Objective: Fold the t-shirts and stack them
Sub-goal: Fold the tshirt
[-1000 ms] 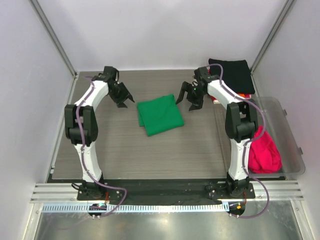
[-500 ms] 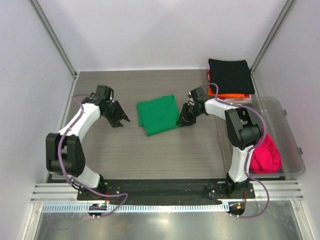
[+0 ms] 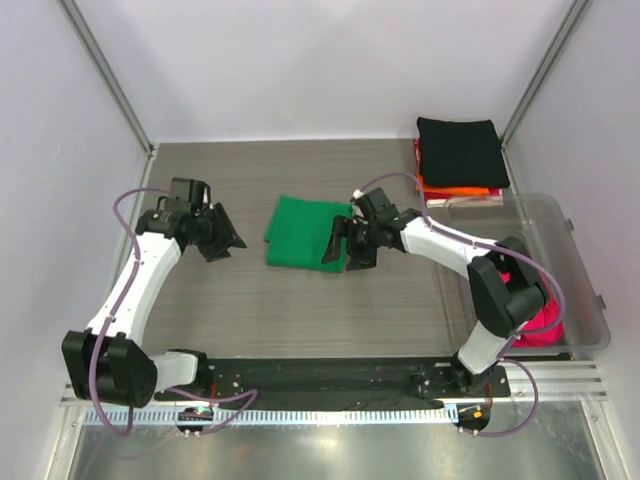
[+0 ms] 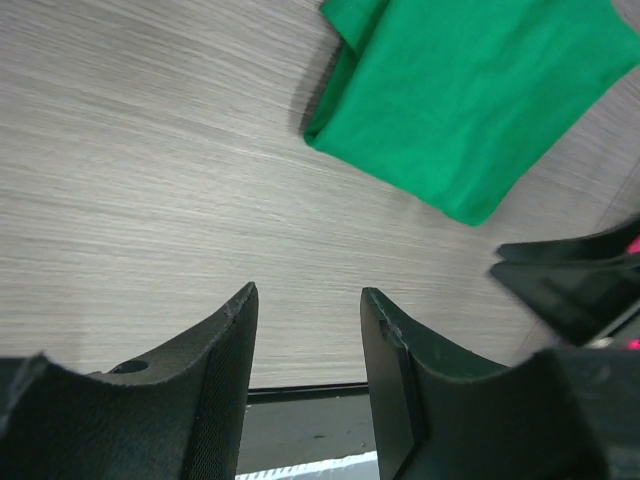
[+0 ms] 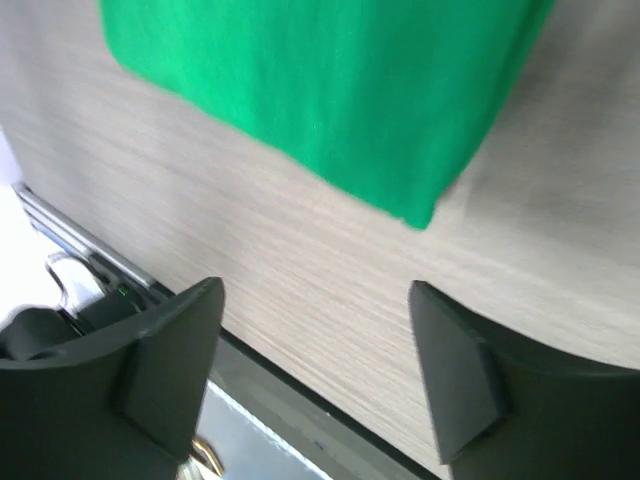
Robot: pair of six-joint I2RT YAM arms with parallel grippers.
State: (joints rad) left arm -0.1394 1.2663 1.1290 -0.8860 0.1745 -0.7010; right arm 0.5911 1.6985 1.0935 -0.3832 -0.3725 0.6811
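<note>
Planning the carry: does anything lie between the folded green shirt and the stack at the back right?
Only the right gripper and arm: otherwise bare table separates the green shirt from the stack; the clear bin sits further right.

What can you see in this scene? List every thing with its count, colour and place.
green t-shirt: 1, bright green, folded, middle of the table
black t-shirt: 1, black, folded, top of the stack at the far right
orange t-shirt: 1, orange, in that stack under the black one
pink t-shirt: 1, magenta-pink, bunched inside the bin
bin: 1, clear plastic, right side
table: 1, grey wood grain
left gripper: 1, black, open, left of the green t-shirt
right gripper: 1, black, open, at its near right edge
</note>
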